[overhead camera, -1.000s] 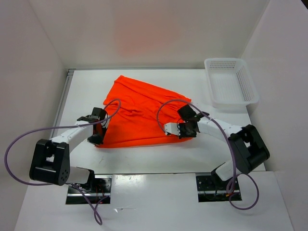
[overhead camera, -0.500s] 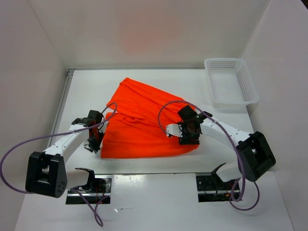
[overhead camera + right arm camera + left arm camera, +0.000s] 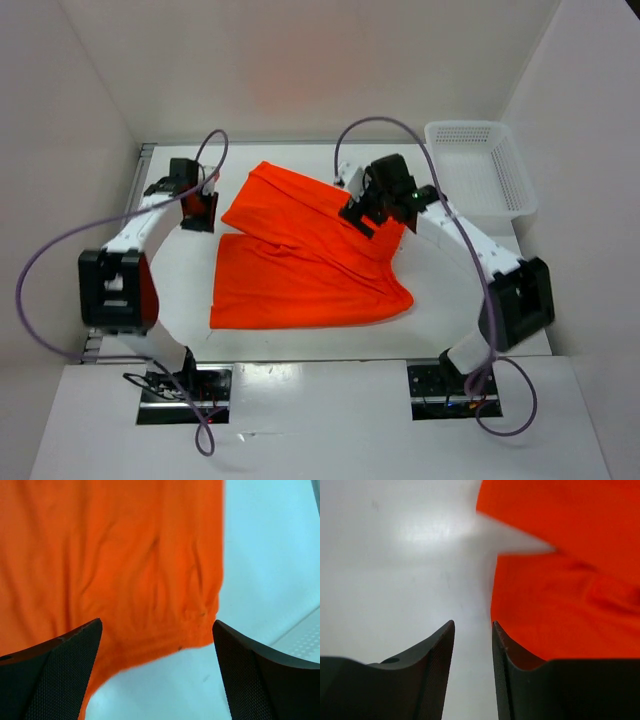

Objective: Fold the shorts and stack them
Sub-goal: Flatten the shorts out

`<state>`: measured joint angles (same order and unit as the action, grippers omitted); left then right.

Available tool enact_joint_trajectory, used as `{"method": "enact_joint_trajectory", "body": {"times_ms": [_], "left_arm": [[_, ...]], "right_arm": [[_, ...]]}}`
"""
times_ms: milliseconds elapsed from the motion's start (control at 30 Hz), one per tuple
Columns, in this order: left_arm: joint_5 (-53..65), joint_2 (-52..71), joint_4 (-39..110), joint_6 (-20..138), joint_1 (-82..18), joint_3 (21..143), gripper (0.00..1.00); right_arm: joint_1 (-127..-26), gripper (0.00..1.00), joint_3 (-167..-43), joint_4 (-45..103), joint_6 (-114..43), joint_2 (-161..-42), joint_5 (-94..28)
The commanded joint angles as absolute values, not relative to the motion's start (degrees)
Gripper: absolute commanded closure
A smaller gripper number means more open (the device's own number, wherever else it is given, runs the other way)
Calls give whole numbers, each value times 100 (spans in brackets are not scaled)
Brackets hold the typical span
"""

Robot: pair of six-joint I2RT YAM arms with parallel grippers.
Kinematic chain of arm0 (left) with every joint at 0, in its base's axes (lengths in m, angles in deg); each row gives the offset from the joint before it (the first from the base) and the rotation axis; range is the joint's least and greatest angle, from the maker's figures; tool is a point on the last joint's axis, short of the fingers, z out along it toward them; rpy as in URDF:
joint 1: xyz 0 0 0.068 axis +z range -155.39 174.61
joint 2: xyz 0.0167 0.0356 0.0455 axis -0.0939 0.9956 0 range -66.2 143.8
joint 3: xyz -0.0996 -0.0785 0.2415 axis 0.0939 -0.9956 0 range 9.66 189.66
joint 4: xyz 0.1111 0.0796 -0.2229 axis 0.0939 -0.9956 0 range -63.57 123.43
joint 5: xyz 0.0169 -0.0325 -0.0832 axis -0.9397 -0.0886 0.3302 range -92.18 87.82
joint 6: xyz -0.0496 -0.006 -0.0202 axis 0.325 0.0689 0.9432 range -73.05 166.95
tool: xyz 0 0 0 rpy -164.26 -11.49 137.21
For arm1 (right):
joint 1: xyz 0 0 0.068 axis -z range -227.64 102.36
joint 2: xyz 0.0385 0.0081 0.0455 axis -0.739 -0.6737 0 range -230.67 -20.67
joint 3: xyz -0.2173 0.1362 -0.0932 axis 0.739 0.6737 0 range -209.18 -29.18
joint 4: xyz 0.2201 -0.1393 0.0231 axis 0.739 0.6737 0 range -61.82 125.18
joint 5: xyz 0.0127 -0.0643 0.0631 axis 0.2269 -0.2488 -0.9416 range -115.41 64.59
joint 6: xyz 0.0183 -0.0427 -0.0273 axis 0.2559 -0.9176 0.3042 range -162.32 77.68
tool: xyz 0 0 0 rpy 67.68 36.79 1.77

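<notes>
The bright orange-red shorts (image 3: 300, 265) lie flat on the white table, with an upper layer running diagonally toward the far left corner. My left gripper (image 3: 199, 210) hovers just off that far left corner. Its fingers (image 3: 437, 650) stand a narrow gap apart over bare table, with the shorts (image 3: 570, 595) to their right. My right gripper (image 3: 360, 217) hangs over the far right part of the cloth. In the right wrist view it (image 3: 157, 625) is wide open above the gathered edge of the shorts (image 3: 125, 565), holding nothing.
A white perforated basket (image 3: 480, 182) stands at the far right of the table; its rim (image 3: 307, 630) shows at the right wrist view's edge. White walls close the table at the back and both sides. Purple cables loop over both arms.
Both grippers pulled the cloth's near edge toward me, let it go and opened. Both arms then swung to the far end of the shorts, which now lie spread nearer.
</notes>
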<state>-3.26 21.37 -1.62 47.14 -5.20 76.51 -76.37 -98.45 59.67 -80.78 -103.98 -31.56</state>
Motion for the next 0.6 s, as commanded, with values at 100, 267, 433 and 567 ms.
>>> {"method": "enact_joint_trajectory", "body": {"times_ms": [100, 267, 433, 567], "left_arm": [[-86, 4293, 503, 4695, -504, 9560, 56], [-323, 5130, 609, 4695, -617, 10300, 50], [-341, 5509, 451, 4695, -687, 10169, 50], [2, 5640, 197, 4695, -881, 9941, 50]], "right_arm": [[-6444, 5, -11231, 5007, -6149, -12173, -3033], [-5987, 5, -11918, 5296, -5876, -13114, -2928], [-5872, 5, -11576, 5507, -6094, -13177, -3032], [-5757, 5, -11434, 5648, -6210, -13177, -3262]]}}
